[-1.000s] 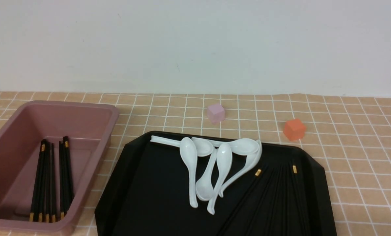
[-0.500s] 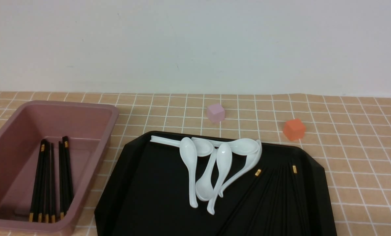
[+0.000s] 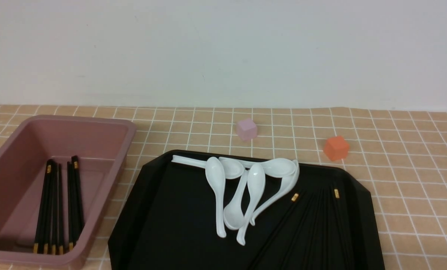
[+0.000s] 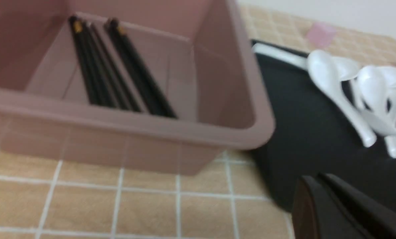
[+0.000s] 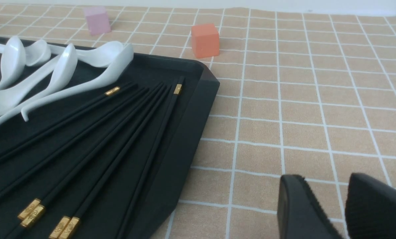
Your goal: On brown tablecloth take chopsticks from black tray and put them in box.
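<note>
Your left gripper (image 4: 321, 181) is clenched on nothing, near the box's (image 3: 96, 228) near right corner. Your right gripper (image 5: 327, 186) stands slightly parted and empty over the brown tablecloth (image 5: 301, 109), right of the black tray (image 3: 163, 210). Several chopsticks (image 5: 118, 132) fan across the tray's right side; more chopsticks (image 3: 58, 206) lie in the box on the left. White spoons (image 3: 242, 187) cluster farther back, with a pink cube (image 3: 246, 129) and orange cube (image 3: 336, 147) beyond on the counter.
</note>
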Robot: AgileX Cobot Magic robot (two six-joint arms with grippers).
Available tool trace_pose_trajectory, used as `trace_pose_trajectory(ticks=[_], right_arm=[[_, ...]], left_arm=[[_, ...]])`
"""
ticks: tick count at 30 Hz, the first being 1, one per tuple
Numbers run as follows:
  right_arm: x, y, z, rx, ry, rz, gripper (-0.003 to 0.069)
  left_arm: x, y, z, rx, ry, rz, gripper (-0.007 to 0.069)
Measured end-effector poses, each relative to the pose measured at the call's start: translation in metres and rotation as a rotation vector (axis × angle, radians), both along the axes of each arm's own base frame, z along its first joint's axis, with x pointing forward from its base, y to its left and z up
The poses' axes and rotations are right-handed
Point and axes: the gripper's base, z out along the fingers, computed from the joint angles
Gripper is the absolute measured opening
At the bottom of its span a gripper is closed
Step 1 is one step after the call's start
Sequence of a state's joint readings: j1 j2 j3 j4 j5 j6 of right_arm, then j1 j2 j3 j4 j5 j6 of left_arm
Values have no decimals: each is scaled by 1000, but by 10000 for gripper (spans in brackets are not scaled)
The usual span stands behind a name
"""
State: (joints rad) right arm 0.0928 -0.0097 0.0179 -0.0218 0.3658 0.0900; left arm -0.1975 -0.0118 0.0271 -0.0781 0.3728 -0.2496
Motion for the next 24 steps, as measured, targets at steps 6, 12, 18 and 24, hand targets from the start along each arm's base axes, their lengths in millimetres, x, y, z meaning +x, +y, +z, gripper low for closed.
trace_pose_trajectory(ticks=[6, 12, 18, 24], right_arm=[[0, 0, 0, 0, 0, 0, 240], [0, 0, 0, -1, 0, 0, 240], [0, 0, 0, 0, 0, 0, 240], [0, 0, 0, 0, 0, 0, 240]], left_arm=[[0, 0, -1, 1, 7, 4, -2], [1, 5, -1, 2, 7, 95, 1], [1, 6, -1, 2, 7, 118, 6], [1, 6, -1, 1, 7, 118, 8]])
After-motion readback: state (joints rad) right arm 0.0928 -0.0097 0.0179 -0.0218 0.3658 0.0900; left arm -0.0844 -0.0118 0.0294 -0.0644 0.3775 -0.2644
